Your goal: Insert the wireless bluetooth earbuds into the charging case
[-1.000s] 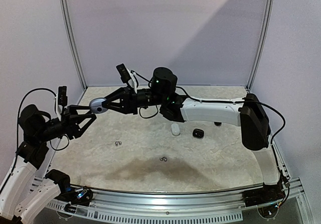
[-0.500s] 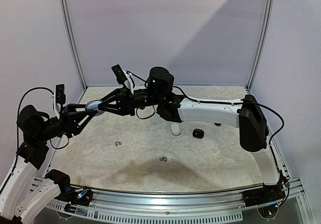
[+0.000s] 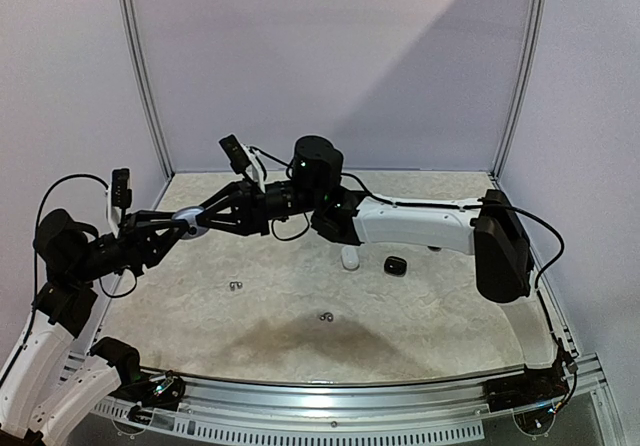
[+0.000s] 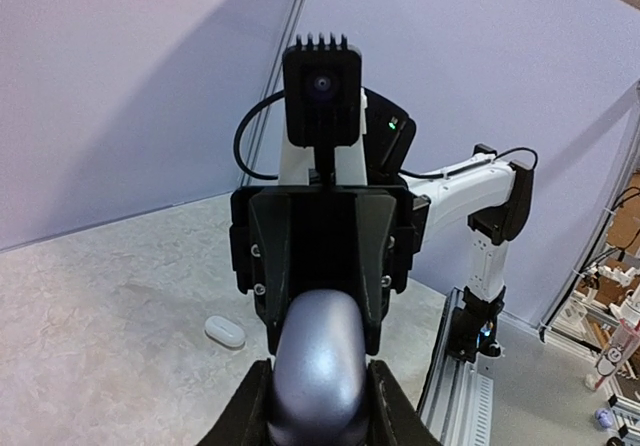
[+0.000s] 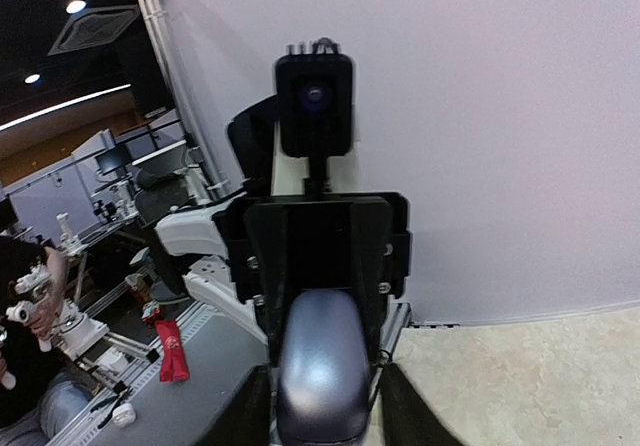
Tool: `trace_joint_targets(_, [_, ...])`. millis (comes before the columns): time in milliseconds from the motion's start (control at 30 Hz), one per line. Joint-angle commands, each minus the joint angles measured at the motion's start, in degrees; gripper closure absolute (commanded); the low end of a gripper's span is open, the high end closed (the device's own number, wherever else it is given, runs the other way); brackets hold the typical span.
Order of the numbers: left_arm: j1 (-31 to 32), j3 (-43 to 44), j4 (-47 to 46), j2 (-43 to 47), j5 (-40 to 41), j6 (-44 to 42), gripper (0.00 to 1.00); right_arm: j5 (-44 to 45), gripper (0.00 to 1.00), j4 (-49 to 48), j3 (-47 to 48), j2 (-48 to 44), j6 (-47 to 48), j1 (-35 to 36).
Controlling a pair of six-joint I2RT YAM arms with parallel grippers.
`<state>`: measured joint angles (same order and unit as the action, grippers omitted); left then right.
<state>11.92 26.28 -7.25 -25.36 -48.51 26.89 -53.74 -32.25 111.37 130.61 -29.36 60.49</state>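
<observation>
— What have the left gripper (image 4: 318, 411) and right gripper (image 5: 322, 406) got?
— Both pinch one silvery grey pebble-shaped charging case (image 3: 187, 218), held aloft. Its long axis runs from one pair of fingers to the other.
— And the tiny silvery hooked earbuds (image 3: 236, 286)?
— Loose on the pale mottled table (image 3: 450, 306), below the fingers. I'd say the left arm is nearer.

Three pebble-like charging cases: a silvery grey case (image 3: 186, 220), a white case (image 3: 349, 258) and a black case (image 3: 395, 264). Two tiny earbud clusters on the tabletop (image 3: 450, 306): left cluster (image 3: 237, 286), centre cluster (image 3: 325, 317).
</observation>
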Motion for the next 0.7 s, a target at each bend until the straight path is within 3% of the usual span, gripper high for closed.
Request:
trace_joint_targets(0, [-0.28,0.47,7.97,1.48,3.21,-3.75,1.0,7.69,0.42,9.23,0.71,0.51,5.22,0.64])
trace_joint_targets(133, [-2.34,0.46,15.52,3.83,14.89,-6.75,1.0,22.9,0.22,20.67,-0.82,0.24,16.24,0.66])
trace_joint_targets(267, [-5.77,-0.53,20.06,5.85,24.56,-8.66,1.0,36.96,0.18,30.81,3.14,4.76,21.42,0.65])
trace_joint_targets(433, [-8.24,-1.66,20.67,7.18,27.61,-10.32,1.0,41.74,0.16,40.54,12.28,15.03,21.49,0.75])
trace_joint_targets(667, [-9.11,-2.47,19.54,6.7,27.13,-10.15,1.0,42.38,0.16,41.32,16.43,22.35,20.45,1.51])
